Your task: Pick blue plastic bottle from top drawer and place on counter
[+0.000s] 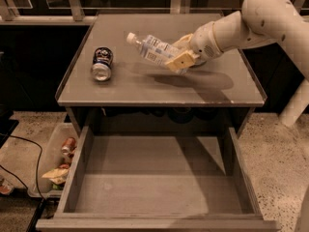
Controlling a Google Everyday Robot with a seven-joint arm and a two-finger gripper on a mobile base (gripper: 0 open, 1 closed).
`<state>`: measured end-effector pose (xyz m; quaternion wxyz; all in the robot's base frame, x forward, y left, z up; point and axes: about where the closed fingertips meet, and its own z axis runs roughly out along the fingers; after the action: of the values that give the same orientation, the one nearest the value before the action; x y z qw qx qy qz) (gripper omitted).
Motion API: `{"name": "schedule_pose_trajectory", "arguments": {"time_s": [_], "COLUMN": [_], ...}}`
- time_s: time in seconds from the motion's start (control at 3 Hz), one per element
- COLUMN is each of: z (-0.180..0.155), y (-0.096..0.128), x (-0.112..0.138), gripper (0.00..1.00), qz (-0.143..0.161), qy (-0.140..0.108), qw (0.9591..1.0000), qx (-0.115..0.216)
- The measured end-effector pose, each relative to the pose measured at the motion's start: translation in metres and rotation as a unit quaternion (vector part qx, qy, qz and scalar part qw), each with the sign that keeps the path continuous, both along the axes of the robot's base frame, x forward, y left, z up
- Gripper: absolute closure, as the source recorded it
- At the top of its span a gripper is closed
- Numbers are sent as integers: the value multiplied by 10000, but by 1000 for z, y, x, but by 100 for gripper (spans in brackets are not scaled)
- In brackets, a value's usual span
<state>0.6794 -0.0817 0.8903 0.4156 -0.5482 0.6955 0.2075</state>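
My gripper [180, 54] is shut on the blue plastic bottle [150, 47], a clear bottle with a white cap and pale label. It holds the bottle tilted, cap pointing up-left, a little above the middle of the counter [145, 88]. The arm reaches in from the upper right. The top drawer [159, 178] stands pulled open below the counter, its grey floor bare.
A dented blue-and-silver soda can [102, 64] lies on the counter's left side. A bin [53, 166] with cans and wrappers sits on the floor left of the drawer. A dark cable runs on the floor at far left.
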Motion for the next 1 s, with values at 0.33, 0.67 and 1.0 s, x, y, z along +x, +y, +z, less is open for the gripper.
{"name": "schedule_pose_trajectory", "arguments": {"time_s": [0.33, 0.67, 1.0], "z": [-10, -19, -20], "y": [2, 4, 4], "x": [-4, -9, -10], "gripper": [100, 82, 58], "qz": [-85, -169, -166], "qy": [14, 20, 25], "qw": [9992, 9978, 9977], "qx": [-379, -639, -655]}}
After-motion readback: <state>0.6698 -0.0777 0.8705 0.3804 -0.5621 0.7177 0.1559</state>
